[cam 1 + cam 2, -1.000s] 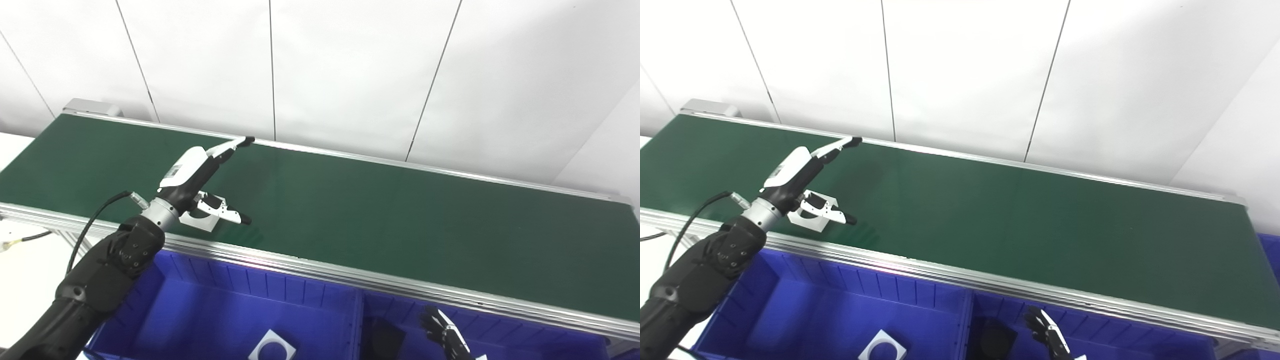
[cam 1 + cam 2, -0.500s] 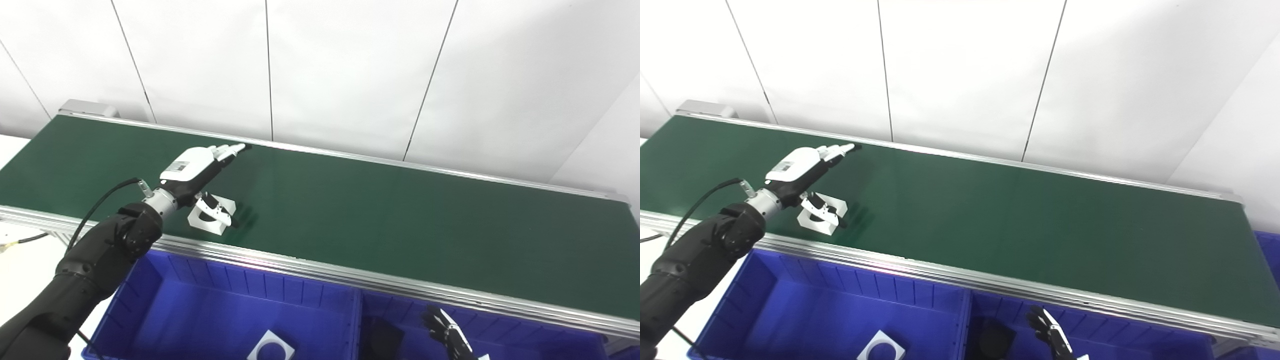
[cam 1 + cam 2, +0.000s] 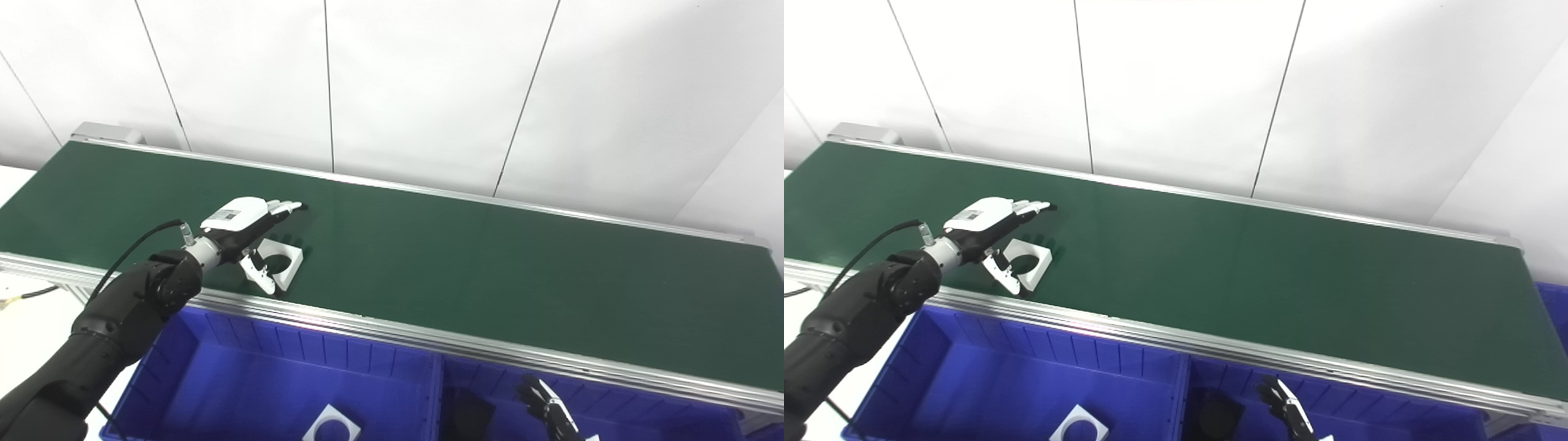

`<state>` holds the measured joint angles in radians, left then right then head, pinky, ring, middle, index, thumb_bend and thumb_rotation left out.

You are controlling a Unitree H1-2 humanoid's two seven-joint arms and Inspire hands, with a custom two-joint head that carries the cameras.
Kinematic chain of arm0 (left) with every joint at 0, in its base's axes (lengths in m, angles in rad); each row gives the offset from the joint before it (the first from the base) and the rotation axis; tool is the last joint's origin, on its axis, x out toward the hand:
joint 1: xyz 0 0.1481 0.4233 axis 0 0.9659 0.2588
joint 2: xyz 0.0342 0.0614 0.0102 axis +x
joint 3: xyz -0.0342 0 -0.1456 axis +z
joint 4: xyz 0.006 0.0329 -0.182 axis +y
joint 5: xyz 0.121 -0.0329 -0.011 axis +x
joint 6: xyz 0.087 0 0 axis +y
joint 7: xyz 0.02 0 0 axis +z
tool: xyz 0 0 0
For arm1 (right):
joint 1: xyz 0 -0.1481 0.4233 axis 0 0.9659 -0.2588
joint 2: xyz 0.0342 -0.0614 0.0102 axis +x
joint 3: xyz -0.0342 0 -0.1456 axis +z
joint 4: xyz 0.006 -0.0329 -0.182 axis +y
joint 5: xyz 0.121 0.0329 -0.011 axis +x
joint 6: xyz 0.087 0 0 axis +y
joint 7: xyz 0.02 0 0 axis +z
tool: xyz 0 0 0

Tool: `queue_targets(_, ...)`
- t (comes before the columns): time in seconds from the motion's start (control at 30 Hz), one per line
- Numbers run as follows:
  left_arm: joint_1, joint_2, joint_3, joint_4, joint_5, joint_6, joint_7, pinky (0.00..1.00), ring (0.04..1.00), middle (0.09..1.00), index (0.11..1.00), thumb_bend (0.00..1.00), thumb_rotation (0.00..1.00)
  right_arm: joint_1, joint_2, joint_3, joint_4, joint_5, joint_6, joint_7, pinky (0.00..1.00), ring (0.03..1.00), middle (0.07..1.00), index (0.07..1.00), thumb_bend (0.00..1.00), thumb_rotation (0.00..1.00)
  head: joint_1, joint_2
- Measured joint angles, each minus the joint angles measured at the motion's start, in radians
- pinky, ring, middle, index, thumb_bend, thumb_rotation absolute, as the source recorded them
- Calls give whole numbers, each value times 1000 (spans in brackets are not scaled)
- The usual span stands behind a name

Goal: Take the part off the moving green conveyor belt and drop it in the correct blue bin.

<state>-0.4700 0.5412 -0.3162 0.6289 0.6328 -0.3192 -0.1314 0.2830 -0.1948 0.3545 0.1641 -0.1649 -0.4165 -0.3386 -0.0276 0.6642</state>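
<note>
So the white square part with the round hole (image 3: 278, 263) is sitting flat on the green conveyor belt (image 3: 490, 269), right under the left hand (image 3: 245, 223), with the thumb curling down at its near-left edge and the fingers (image 3: 285, 207) stretched flat over its far side, spread and not clamped on it. The black left arm reaches in low over the belt's near aluminium rail, while the right hand (image 3: 1289, 413) only peeks in at the bottom over the right blue bin (image 3: 1372, 416), and whether it's open isn't clear. Another white square part (image 3: 334, 424) already lies in the left blue bin (image 3: 245, 380), and plain white wall panels run behind the belt.
</note>
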Motion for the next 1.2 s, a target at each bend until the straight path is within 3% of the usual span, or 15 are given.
queue_targets(0.13,-4,-1,-1,16,-15,-1,-34,913,908,911,902,966,6,1,0,0,0,5,0,1,815,816,805,844,768,449,0,5)
queue_targets(0.17,-3,-2,0,14,-17,2,-40,787,835,884,869,916,2,0,0,0,0,4,0,1,815,816,806,844,767,451,0,5)
queue_targets(0.2,-3,-3,1,11,-20,13,-46,576,659,818,797,797,0,0,0,0,0,3,0,1,820,818,807,845,768,454,-2,6)
queue_targets(0.23,-3,-6,7,8,-28,18,-46,552,637,809,788,780,0,1,0,0,0,3,0,1,820,818,808,845,768,454,-2,6)
queue_targets(0.27,-3,-9,10,4,-35,19,-45,440,528,677,731,642,0,2,0,0,0,2,0,1,822,818,807,846,766,456,0,6)
queue_targets(0.3,-3,-10,12,1,-35,17,-41,367,471,599,686,572,0,2,0,0,0,2,0,1,824,818,807,846,767,456,0,9)
queue_targets(0.33,-3,-12,13,1,-35,13,-38,323,434,544,572,529,0,4,0,0,0,2,0,2,827,818,807,845,770,456,0,9)
queue_targets(0.37,-3,-15,13,1,-35,10,-33,296,423,519,533,515,0,6,0,-1,-1,3,0,4,826,818,806,845,767,454,0,9)
queue_targets(0.47,-2,-26,14,2,-36,-4,-21,374,395,478,528,498,0,10,0,-2,-4,2,0,8,828,820,807,846,759,457,-3,11)
queue_targets(0.63,-2,-40,27,20,-66,-80,3,284,363,442,532,494,0,9,0,-3,-8,0,0,8,824,815,804,842,759,458,0,14)
queue_targets(0.77,-2,-41,40,25,-88,-110,29,397,408,481,516,499,0,9,0,-7,-9,-2,0,8,823,817,808,843,756,469,-2,17)
queue_targets(0.9,7,-41,39,5,-127,-118,90,447,446,503,480,501,0,9,1,-7,-13,-1,0,9,809,811,804,841,744,436,-3,21)
queue_targets(1.13,94,-39,47,-167,-252,-124,176,462,479,504,459,501,0,15,11,-11,-25,-6,0,11,821,816,797,838,751,443,-43,35)
queue_targets(1.2,127,-39,50,-218,-295,-124,205,455,475,505,462,501,0,18,14,-11,-26,-7,0,11,807,810,794,836,754,444,-89,41)
